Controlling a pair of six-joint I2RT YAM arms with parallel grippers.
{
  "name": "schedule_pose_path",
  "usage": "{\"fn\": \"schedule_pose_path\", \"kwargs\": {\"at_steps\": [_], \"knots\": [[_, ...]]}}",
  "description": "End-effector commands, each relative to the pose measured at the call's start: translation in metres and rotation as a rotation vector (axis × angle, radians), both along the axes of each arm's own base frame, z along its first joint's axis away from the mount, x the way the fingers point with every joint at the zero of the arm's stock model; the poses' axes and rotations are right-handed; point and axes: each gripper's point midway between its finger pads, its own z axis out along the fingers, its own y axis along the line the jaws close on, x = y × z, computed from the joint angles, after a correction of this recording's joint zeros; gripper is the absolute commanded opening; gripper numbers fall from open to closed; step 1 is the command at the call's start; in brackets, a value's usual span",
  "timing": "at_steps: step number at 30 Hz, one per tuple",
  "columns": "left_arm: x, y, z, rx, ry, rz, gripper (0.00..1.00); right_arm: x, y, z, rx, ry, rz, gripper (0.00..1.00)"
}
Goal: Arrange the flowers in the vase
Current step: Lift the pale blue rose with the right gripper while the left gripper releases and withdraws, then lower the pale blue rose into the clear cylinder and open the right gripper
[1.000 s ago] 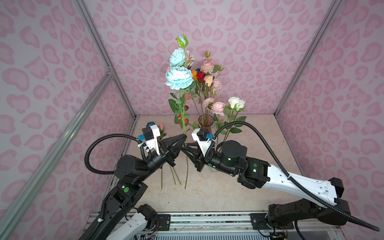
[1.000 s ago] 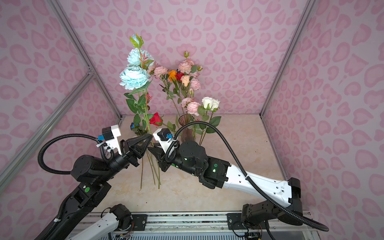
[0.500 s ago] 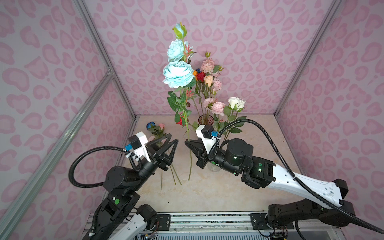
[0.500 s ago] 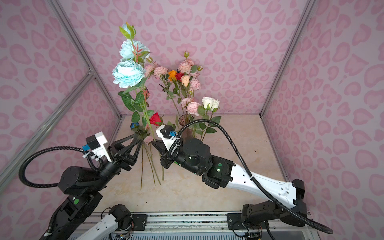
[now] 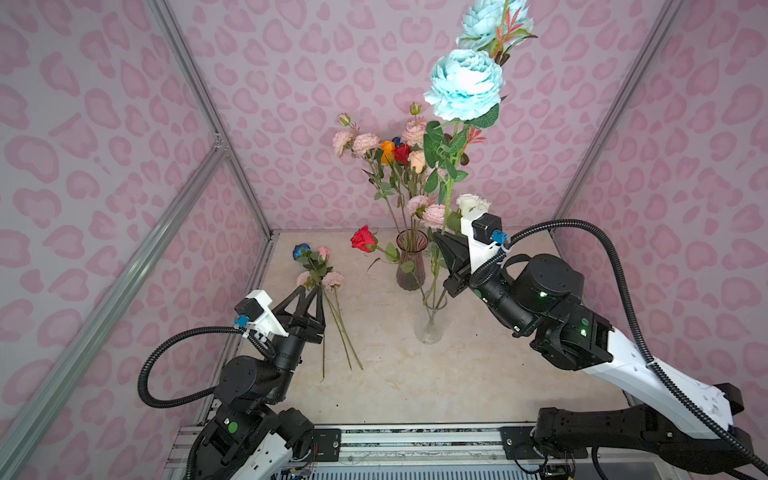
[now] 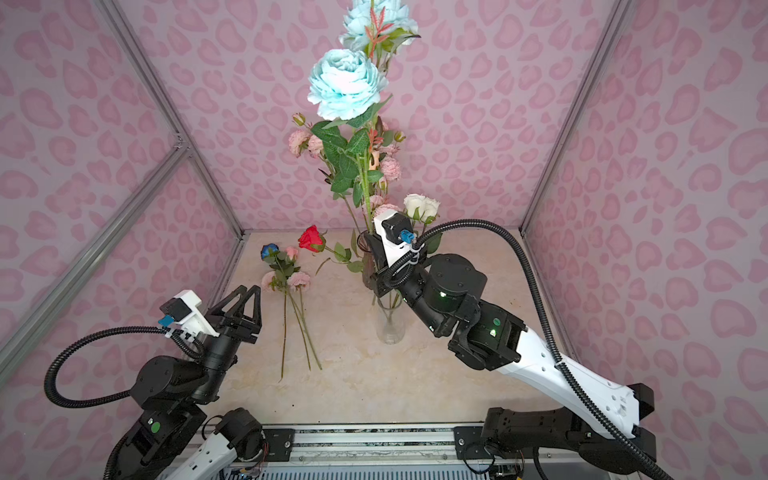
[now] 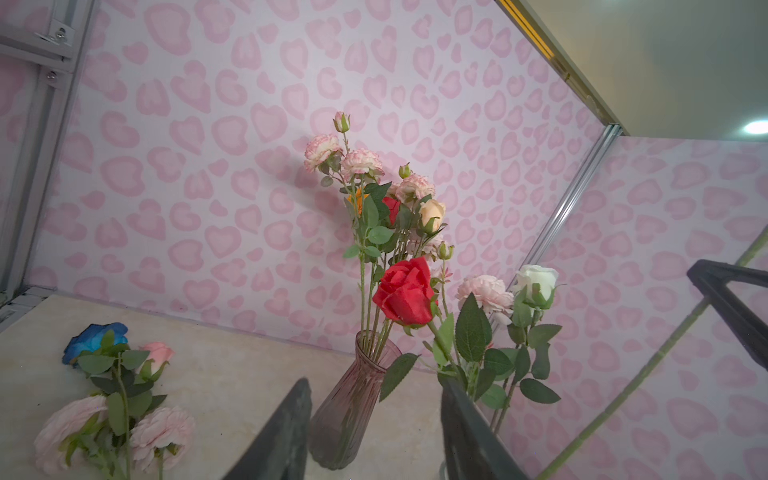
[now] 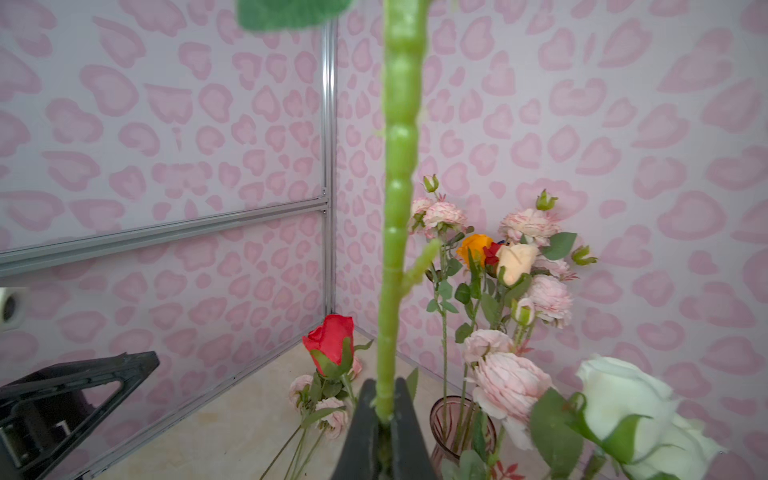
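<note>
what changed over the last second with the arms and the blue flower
The left gripper let go of the tall light blue artificial flower and drew back left, jaws open. The right gripper, shut on its green stem, carried it up and right, to the clear glass vase. The pink-tinted glass vase of flowers and the loose flowers on the table stayed put.

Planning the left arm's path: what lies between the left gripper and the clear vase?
A few loose long-stemmed flowers lie flat across that gap; both top views show it.
</note>
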Motion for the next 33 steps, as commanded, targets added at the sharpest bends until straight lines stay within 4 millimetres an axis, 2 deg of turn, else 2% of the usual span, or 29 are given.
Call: {"fn": "schedule_pose_path", "kwargs": {"at_steps": [1,7,15,19,23,28,33], "knots": [[0.005,0.002,-0.007,-0.005,0.026,0.027,0.51,0.014,-0.009,-0.011,-0.021,0.011,-0.039,0.00],[0.011,-0.005,-0.018,-0.011,0.062,0.005,0.51,0.045,-0.015,-0.038,-0.022,0.053,-0.073,0.00],[0.015,-0.010,-0.029,-0.014,0.091,-0.008,0.50,0.070,-0.013,-0.071,-0.005,0.121,-0.062,0.00],[0.017,-0.010,-0.032,-0.010,0.098,-0.003,0.50,0.070,-0.004,-0.095,-0.023,0.152,-0.024,0.00],[0.021,-0.013,-0.038,-0.002,0.114,-0.003,0.50,0.070,0.005,-0.130,-0.041,0.195,0.011,0.00],[0.025,-0.016,-0.042,0.014,0.127,-0.001,0.50,0.068,0.004,-0.169,-0.041,0.239,0.007,0.00],[0.028,-0.017,-0.044,0.022,0.133,0.002,0.50,0.068,0.003,-0.199,-0.071,0.282,-0.001,0.01]]}}
